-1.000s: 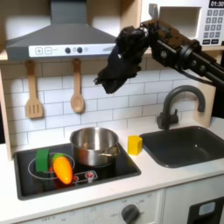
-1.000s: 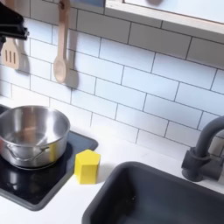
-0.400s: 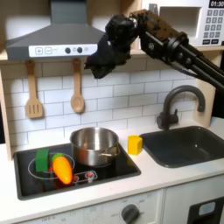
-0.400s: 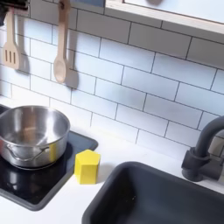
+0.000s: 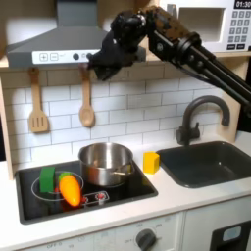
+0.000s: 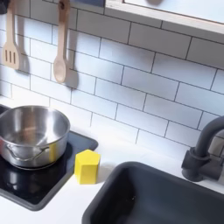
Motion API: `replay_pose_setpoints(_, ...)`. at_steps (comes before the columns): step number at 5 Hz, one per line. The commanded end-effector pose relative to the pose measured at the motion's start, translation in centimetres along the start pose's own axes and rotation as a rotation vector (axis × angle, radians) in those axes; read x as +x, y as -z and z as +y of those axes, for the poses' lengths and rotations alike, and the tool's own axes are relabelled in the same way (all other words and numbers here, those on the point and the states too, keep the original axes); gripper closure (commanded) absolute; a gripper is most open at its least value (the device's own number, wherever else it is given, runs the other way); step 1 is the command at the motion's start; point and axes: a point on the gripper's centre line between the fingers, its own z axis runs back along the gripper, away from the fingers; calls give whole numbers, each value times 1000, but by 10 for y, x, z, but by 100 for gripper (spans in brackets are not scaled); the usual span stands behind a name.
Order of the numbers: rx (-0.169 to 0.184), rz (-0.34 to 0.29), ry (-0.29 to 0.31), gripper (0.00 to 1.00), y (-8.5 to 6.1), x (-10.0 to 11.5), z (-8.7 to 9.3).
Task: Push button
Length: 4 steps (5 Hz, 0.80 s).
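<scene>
The range hood (image 5: pixel 54 44) at the first exterior view's upper left has a row of small dark buttons (image 5: pixel 61 57) along its front band. My gripper (image 5: pixel 97 67) hangs at the right end of that band, just right of the last button and level with the row. The black fingers are shut and blur into the arm, so I cannot tell whether a fingertip touches the hood. Nothing shows in them.
A steel pot (image 5: pixel 105 163) (image 6: pixel 31 135) sits on the black cooktop (image 5: pixel 83 191), with a yellow block (image 5: pixel 151 162) (image 6: pixel 87 166) beside it and an orange and a green piece (image 5: pixel 61 184) to its left. A wooden spatula (image 5: pixel 37 103) and spoon (image 5: pixel 86 98) hang on the tiles. The sink (image 5: pixel 208 162) and faucet (image 5: pixel 199 118) are on the right.
In the first exterior view the arm has swung up and to the left, from the tiles above the pot to the hood's button band. The dark arm tip has left the second exterior view's upper left.
</scene>
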Motion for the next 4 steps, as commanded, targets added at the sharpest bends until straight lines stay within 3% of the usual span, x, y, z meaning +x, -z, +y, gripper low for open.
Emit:
replay_pose_setpoints(1,-3,-28,26,100,5,20,0)
replay_pose_setpoints(3,-29,-49,44,100,6,31,-7)
replay_pose_setpoints(4,-18,-52,46,100,8,37,-3)
